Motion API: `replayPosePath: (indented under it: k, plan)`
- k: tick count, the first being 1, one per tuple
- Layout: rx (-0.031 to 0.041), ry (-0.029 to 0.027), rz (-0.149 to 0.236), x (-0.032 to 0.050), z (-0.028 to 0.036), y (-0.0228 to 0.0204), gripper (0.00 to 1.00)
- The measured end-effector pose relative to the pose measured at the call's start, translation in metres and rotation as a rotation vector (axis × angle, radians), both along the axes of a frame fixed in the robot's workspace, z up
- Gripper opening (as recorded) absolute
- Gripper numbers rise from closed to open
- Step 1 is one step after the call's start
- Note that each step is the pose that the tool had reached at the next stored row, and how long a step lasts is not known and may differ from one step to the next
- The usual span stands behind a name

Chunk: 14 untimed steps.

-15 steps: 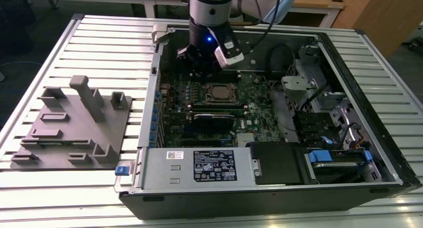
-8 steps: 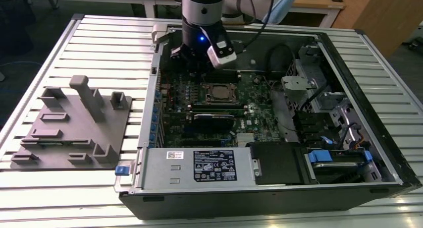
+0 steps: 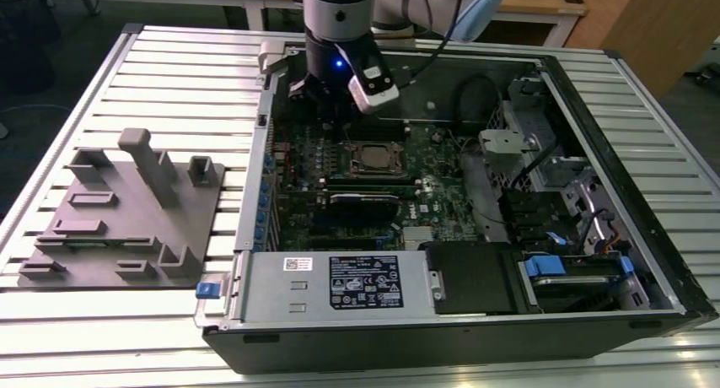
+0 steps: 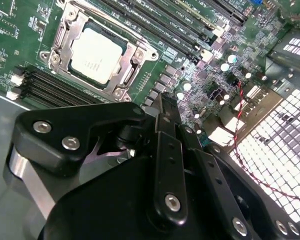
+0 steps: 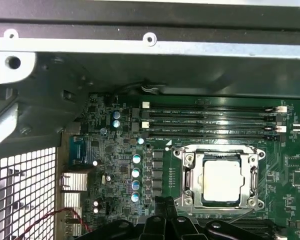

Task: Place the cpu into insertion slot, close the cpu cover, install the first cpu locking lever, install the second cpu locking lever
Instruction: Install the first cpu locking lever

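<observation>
First wrist view: chip [image 5: 221, 181] seated, cover [image 5: 189, 177] down over it. My end effector [image 5: 161, 204] looks pressed together, empty; locking I cannot judge.

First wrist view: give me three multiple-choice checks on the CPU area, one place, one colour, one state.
1. Where is the cpu?
A) lying across the memory slots
B) seated in the insertion slot
C) outside the case

2. What colour is the motherboard?
A) green
B) red
C) white

3. How does the cpu cover stand?
A) tilted up, open
B) taken off
C) down flat, framing the chip

Answers:
1 B, the chip sits inside the socket's rim.
2 A, green board surrounds the socket.
3 C, the frame lies level around the chip in both wrist views.
</observation>
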<state>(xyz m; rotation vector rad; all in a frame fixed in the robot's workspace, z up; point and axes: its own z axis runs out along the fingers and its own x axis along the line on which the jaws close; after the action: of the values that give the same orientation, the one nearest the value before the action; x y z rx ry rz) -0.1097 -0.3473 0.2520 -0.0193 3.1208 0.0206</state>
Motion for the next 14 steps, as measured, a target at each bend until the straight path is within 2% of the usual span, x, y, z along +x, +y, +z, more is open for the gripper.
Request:
replayPosePath:
  k: [3,9,14]
  plan:
    - [0.0001,0.0002,-0.002,-0.0009,-0.0006,0.0018,0.11]
    - [0.0,0.0002,-0.011,-0.0035,-0.0008,0.0092,0.11]
    - [0.0001,0.0001,-0.011,-0.0037,-0.0009,0.0102,0.11]
